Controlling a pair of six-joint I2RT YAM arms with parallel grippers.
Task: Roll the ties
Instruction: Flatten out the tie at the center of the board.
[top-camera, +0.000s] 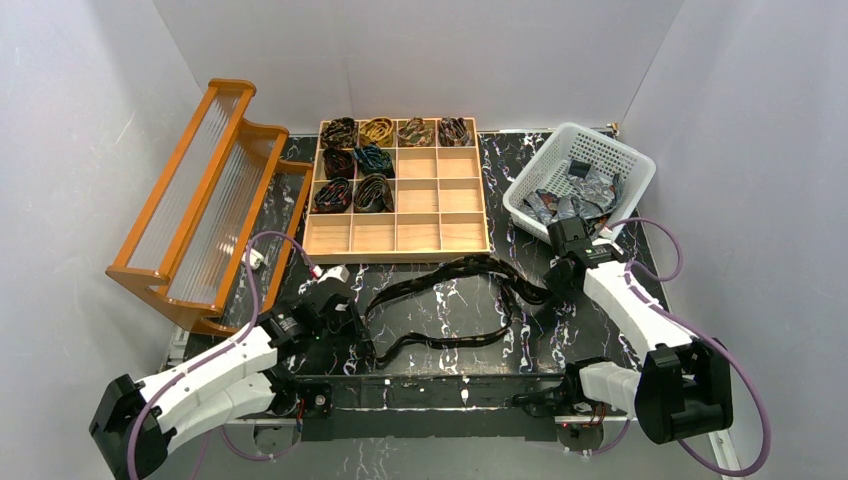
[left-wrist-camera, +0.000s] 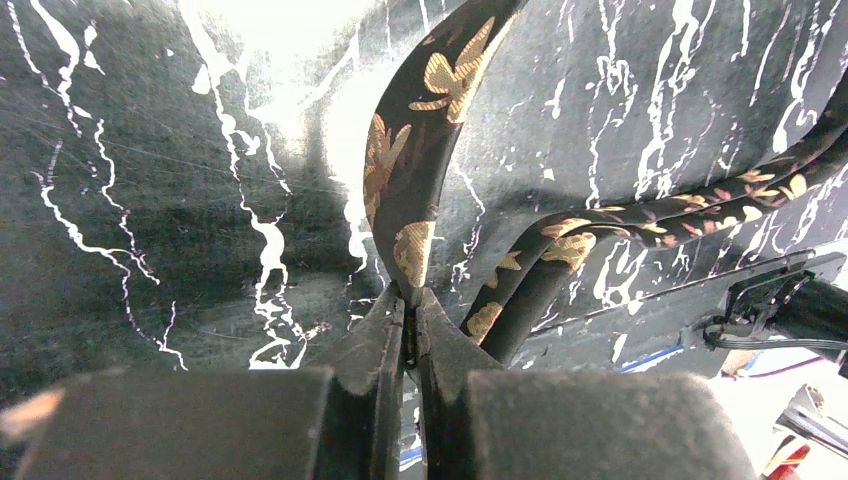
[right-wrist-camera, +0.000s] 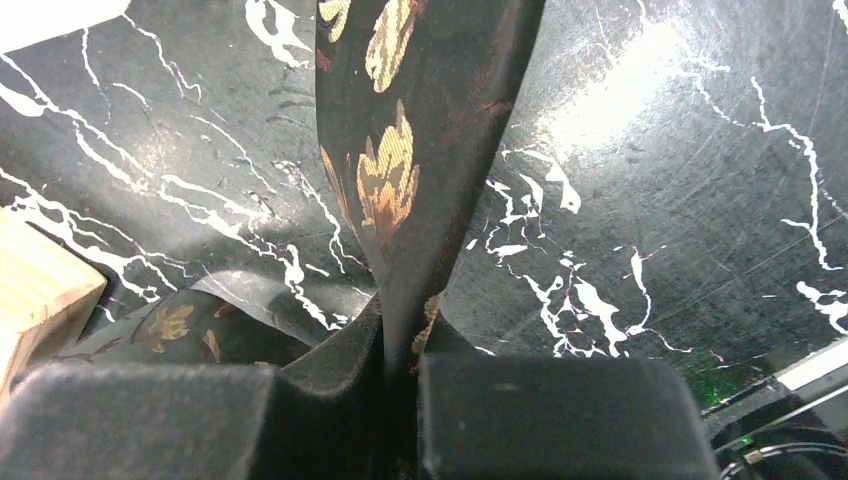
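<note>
One loose tie (left-wrist-camera: 405, 180), dark with gold leaves, lies on the table (left-wrist-camera: 150, 200). Its long axis runs left to right between my arms, and the slack bends into a loop toward the near edge. My left end effector (left-wrist-camera: 411, 305) is pinching the narrow part, and my right end effector (right-wrist-camera: 400, 330) is pinching the wider part. At each end the strip points away from the fingers. Behind it, eight rolled ties (top-camera: 340, 132) fill the back-left compartments of a wooden tray (top-camera: 400, 252). A white basket (top-camera: 612, 142) at far right holds grey ties (top-camera: 560, 205).
</note>
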